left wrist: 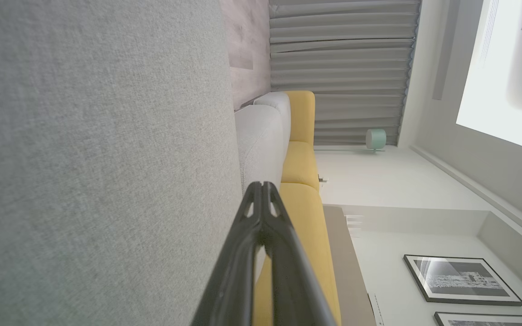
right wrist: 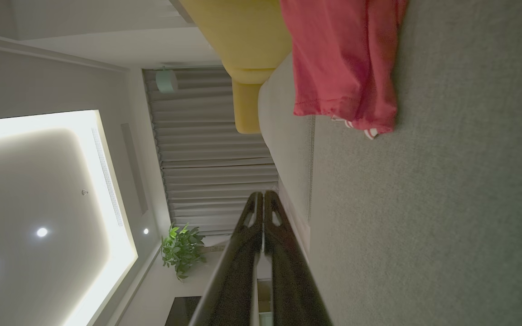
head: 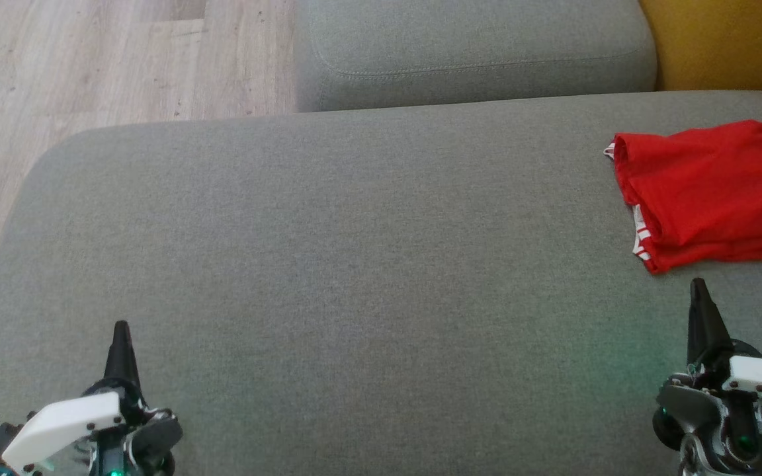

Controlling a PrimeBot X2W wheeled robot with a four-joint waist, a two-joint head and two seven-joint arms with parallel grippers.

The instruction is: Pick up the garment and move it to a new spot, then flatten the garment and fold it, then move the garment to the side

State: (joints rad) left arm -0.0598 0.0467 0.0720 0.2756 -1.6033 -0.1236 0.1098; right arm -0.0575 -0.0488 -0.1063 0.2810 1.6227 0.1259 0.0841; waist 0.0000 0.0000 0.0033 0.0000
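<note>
Right gripper (head: pixel 698 285), closed, hovers near apparently folded garment (head: pixel 712 192) on grey cushion (head: pixel 354 231).

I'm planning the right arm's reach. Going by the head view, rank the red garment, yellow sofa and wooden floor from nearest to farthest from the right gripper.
From the right gripper:
1. The red garment, just beyond its tips, on the right.
2. The yellow sofa, past the garment, in the far right corner.
3. The wooden floor, far off to the left.
</note>
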